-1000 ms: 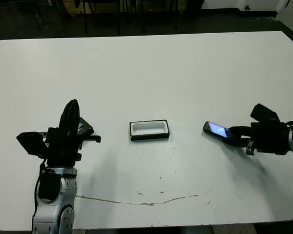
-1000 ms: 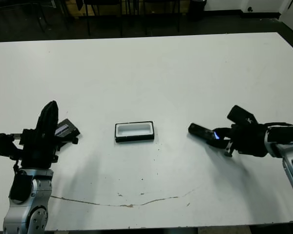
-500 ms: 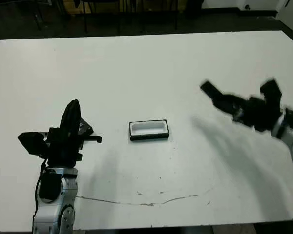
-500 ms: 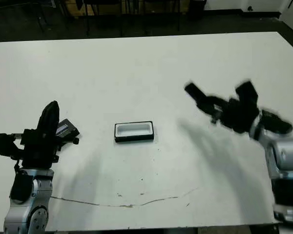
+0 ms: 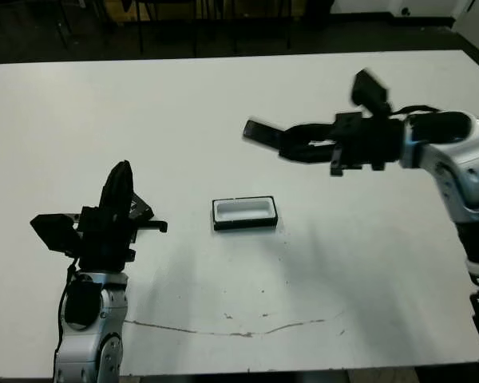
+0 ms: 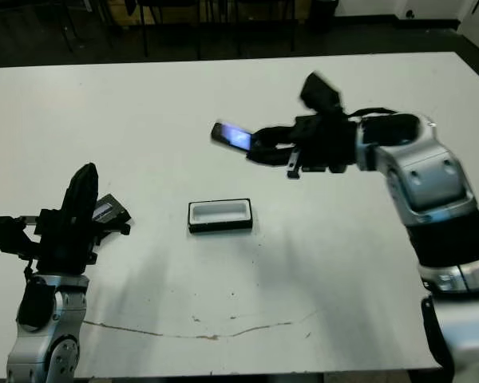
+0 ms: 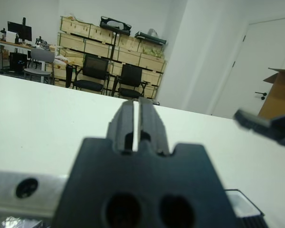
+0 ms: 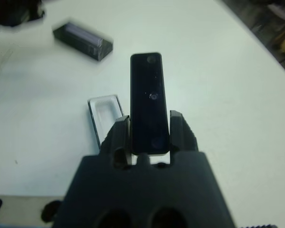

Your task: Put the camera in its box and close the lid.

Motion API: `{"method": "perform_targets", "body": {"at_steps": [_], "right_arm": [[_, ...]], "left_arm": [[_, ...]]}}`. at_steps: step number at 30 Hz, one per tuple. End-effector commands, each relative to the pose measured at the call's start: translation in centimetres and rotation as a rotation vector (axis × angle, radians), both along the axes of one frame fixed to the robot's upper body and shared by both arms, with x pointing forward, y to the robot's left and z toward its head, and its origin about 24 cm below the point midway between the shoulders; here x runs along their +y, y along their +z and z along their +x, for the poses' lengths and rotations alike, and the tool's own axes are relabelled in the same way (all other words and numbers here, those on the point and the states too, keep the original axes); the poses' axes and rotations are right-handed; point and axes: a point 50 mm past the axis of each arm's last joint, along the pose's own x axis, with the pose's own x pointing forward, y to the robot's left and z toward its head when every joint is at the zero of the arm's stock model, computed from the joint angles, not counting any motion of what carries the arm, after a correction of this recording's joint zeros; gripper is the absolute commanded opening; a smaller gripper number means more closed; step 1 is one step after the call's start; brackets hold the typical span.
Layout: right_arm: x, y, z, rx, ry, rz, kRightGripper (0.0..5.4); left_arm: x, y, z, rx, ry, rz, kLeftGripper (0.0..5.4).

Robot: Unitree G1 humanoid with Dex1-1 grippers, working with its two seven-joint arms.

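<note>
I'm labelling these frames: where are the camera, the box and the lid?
camera (image 6: 232, 137): right eye view, its bluish lit face, held in the air.
box (image 5: 244, 210): left eye view, its white lining.
lid (image 8: 84, 41): right wrist view, its top face.

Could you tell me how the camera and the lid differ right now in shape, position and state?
The camera is a slim black bar, while the lid is a wider, flatter rectangle. The camera is held in the air by the right gripper, beyond the box; the lid lies on the table by the left gripper. The camera shows a bluish-white patch, the lid a silvery-grey marking. Both are black, and neither is on or in the box.
</note>
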Motion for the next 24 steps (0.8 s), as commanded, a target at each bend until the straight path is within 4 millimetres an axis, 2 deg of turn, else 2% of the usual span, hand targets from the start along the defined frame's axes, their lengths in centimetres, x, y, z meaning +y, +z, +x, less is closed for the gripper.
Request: {"method": "perform_targets", "body": {"at_steps": [1, 10, 17, 24], "right_arm": [[0.6, -0.7, 0.6, -0.003, 0.065, -0.080, 0.62], [1.7, -2.1, 1.4, 0.045, 0.109, -0.220, 0.62], [2.4, -3.1, 1.5, 0.056, 0.182, -0.238, 0.62], [3.1, -3.2, 0.9, 0.059, 0.251, -0.257, 0.62]], "left_arm": [[0.1, -0.3, -0.1, 0.026, 0.009, 0.009, 0.00], [0.1, -0.4, -0.1, 0.032, 0.012, 0.001, 0.00], [0.0, -0.5, -0.1, 0.027, 0.012, 0.011, 0.00], [0.0, -0.6, -0.1, 0.031, 0.011, 0.005, 0.00]]}}
